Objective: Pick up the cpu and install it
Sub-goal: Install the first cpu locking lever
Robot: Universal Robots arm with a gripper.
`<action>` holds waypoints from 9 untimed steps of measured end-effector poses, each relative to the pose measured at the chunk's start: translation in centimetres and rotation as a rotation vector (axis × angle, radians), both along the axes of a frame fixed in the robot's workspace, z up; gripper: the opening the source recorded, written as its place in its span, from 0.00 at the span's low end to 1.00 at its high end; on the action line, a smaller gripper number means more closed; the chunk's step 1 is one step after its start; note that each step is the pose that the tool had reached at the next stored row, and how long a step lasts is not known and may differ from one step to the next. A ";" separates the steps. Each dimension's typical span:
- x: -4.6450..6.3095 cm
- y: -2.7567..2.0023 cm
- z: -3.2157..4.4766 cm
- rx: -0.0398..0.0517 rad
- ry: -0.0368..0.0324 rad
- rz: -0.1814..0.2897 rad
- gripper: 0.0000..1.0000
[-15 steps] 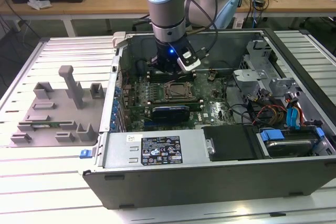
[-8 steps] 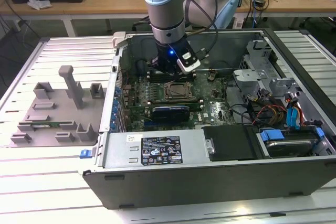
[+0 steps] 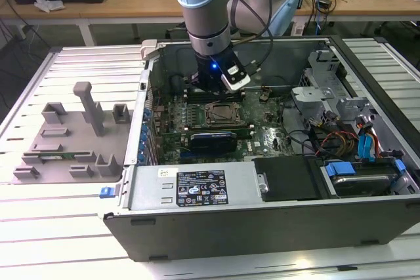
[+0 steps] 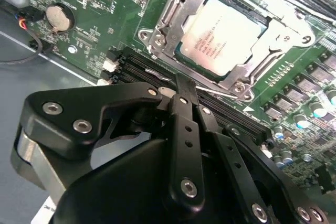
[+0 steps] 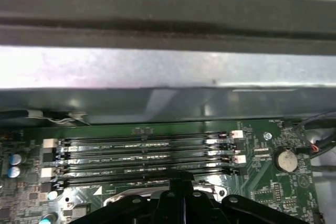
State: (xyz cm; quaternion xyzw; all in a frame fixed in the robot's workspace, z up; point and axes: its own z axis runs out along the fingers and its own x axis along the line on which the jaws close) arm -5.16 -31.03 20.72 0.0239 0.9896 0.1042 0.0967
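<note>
- The cpu (image 4: 223, 38) lies flat inside the socket frame (image 4: 273, 40) on the motherboard (image 4: 105, 3), silvery top up
- The gripper (image 4: 181, 85) hangs just beside the socket, over the memory slots (image 5: 147, 156), its fingers pressed together and holding nothing
- Computer case (image 3: 262, 227) sits open on the table (image 3: 65, 227)

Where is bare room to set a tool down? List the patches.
Free: slatted table on the camera side of the grey fixture tray, and beyond it. Crowded: inside the computer case, with motherboard, cpu in its socket, cables.
</note>
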 end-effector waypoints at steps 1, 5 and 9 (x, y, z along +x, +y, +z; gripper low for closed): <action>0.0 0.00 -0.02 0.0001 -0.0058 -0.004 0.11; -0.1 0.06 -0.09 -0.0001 -0.0231 -0.027 0.11; -0.5 0.15 -0.10 -0.0004 -0.0231 -0.050 0.11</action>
